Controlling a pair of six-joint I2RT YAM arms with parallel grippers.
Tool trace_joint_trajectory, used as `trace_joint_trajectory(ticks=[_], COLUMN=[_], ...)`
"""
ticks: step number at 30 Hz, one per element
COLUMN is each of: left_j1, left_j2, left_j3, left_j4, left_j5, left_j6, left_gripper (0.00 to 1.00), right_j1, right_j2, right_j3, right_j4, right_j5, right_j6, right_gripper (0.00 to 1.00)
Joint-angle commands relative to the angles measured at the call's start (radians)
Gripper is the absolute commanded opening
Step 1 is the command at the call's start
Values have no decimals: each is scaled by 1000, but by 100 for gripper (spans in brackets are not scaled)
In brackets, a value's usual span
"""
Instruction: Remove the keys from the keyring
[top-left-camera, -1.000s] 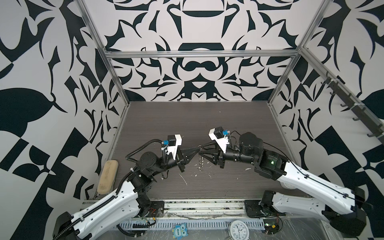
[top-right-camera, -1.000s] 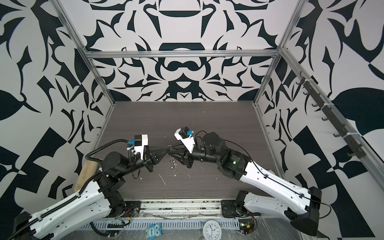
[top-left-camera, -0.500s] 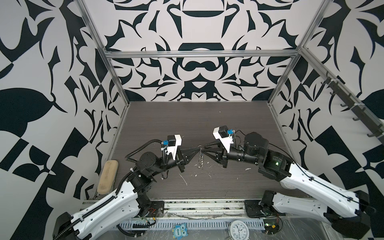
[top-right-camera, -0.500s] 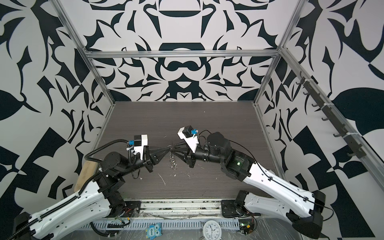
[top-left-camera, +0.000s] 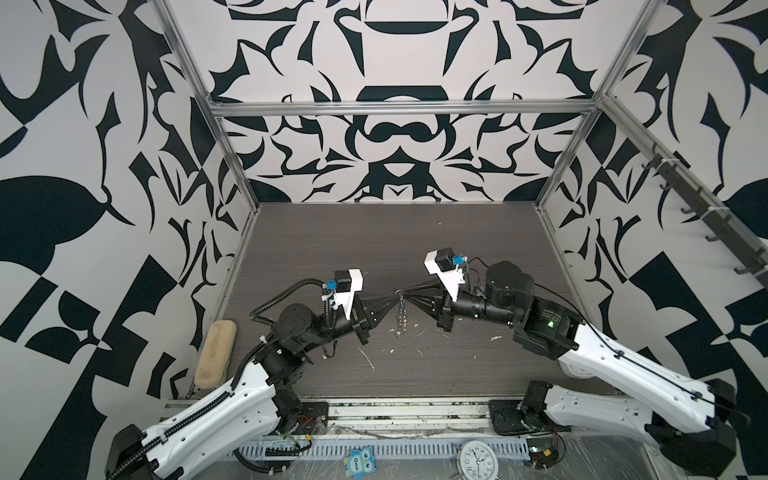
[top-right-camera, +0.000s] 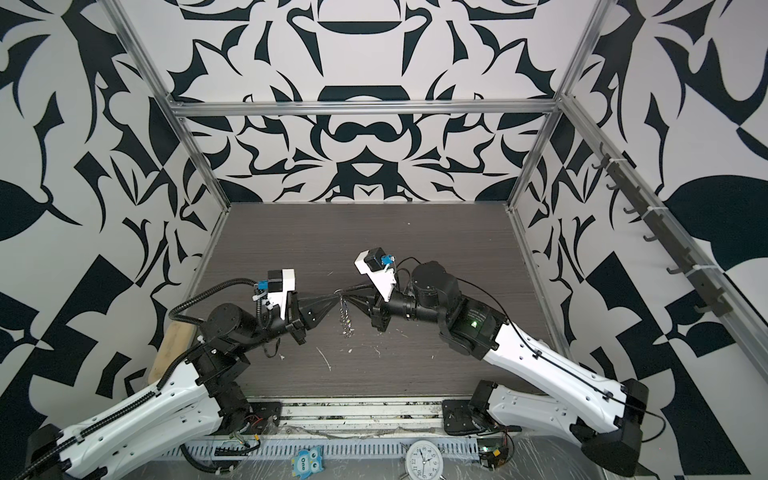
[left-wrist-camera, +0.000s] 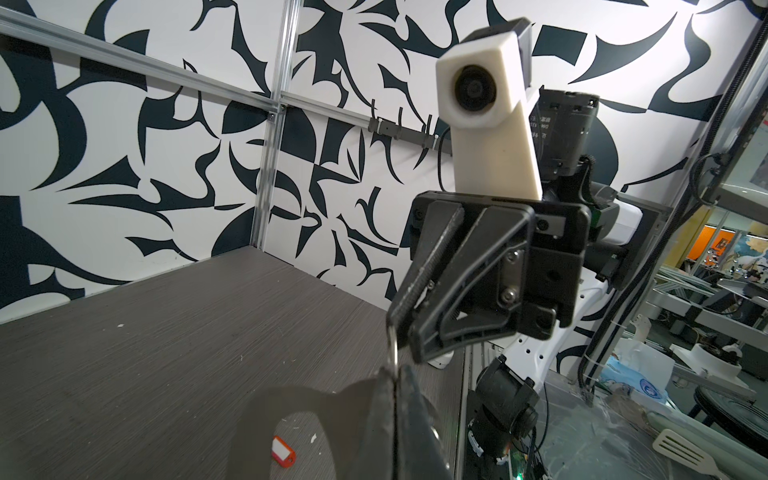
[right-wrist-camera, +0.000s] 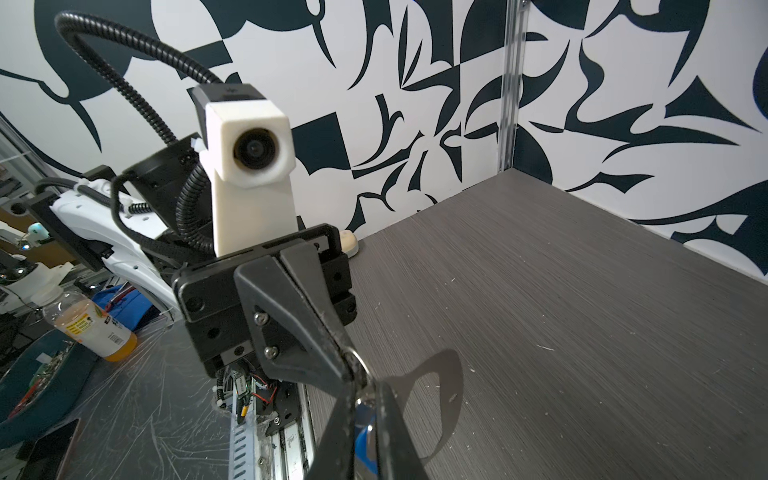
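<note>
Readable writing: "One" on the small blue owl-shaped figure (top-left-camera: 357, 461) at the front rail. Beside it is a round white clock (top-left-camera: 478, 460) with numerals on its dial. The clear bottle of orange liquid (right-wrist-camera: 89, 328) off the bench has a yellow label, print too small to read. Above the middle of the dark wood-grain worktop (top-left-camera: 374, 241) the two arms meet tip to tip. Left tool (top-left-camera: 395, 296): fingers pressed together, pinching the flat silver D-shaped keyring plate (right-wrist-camera: 440, 399) by one small silver ring (right-wrist-camera: 360, 365) at its edge. In both top views the plate (top-right-camera: 344, 316) hangs edge-on straight down from that meeting point, clear of the worktop, with its row of rings dangling. The rings are too small to count. Right tool (top-left-camera: 409, 296): fingers drawn nearly together, tips touching the left tool's tips, with the blue oblong plastic key tag (right-wrist-camera: 365, 442) showing through the gap between them. The red oblong plastic key tag (left-wrist-camera: 284, 454), with a white label window, lies flat on the worktop under the tools. In the left wrist view it shows through the plate's oblong slot, touching neither tool; nothing legible in the window. Count: two arms, two tools, two key tags (one blue, one red), one plate, one clock, one owl figure, one bottle.
</note>
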Motion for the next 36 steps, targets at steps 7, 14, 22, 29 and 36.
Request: trace_joint_trajectory(ticks=[7,14,22,29,36], left_j1=[-6,-5,-6,-4,-5], left_j2=[-5,-5,-10,-87,-124], left_j3=[1,-1,3,24,86], left_j4=[57,52,24,-131,-299], left_j5=[24,22,0,-89,-153], left_j6=[-5,-3,-3,40,138], left_gripper=[0,0,0,31,38], right_j1=[9,9,9,6,8], right_j2=[12,22,15,62,160], right_j3=[39,47,73,219,417], right_j4=[42,37,6,-238,-539], right_j5=[-5,-1,6,33,31], right_j6=[22,25,20,-28,-103], right_gripper=[25,17,0,0,0])
